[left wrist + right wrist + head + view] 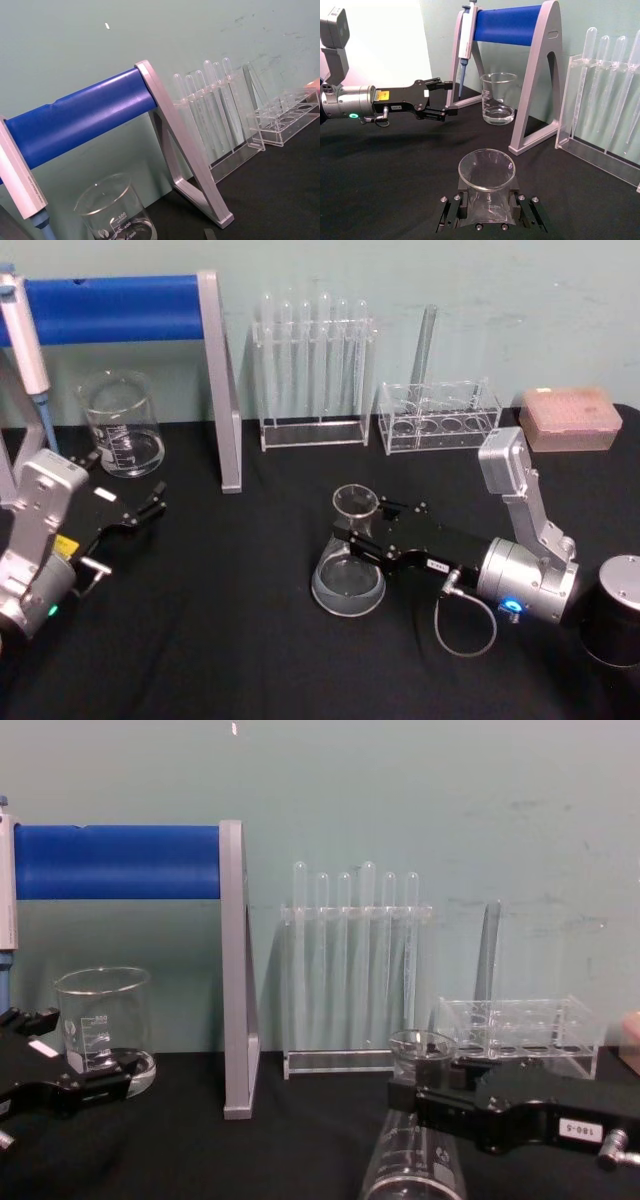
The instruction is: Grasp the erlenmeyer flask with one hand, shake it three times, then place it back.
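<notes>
Right end effector (356, 532) pinches the flask (348, 585) neck from 3 o'clock. Grasp looks made, so next comes lift and shake. Left end effector (150, 508) rests spread at 9 o'clock.

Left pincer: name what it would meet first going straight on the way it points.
Probably the stand's silver leg, near its foot; the left pincer aims past the beaker, though depth is unclear.

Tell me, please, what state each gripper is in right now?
Left gripper: open, holding nothing.
Right gripper: closed on the neck of the flask.
</notes>
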Controlling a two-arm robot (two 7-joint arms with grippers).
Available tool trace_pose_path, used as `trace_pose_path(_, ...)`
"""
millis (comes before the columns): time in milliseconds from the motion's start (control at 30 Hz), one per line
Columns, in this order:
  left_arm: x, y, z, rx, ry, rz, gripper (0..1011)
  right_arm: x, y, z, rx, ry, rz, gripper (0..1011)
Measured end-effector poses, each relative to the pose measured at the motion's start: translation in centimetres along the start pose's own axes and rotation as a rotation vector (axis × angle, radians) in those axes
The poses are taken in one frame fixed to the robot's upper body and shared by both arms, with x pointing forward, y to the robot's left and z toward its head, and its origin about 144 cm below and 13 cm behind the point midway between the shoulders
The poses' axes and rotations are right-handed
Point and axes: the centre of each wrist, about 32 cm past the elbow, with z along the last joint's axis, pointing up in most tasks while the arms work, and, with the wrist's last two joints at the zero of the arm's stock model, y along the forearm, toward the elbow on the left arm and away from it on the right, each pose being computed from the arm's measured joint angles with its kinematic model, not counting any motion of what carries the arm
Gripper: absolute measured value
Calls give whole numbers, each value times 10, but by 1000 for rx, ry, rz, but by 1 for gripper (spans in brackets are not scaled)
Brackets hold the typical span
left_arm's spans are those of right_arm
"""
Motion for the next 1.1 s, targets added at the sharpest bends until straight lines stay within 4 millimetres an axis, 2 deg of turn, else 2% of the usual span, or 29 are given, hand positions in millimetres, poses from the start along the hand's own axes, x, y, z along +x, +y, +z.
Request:
trace_pose_path(633, 0, 0, 0, 0, 0, 0, 1001, 2, -2, 1, 7, 15, -24, 457)
trace_pose_path(867, 0, 0, 0, 0, 0, 0, 1001, -1, -6, 15, 48, 34, -117, 457)
trace_pose_path(1100, 0, 0, 0, 0, 0, 0, 1001, -14, -9, 43, 108, 30, -296, 456)
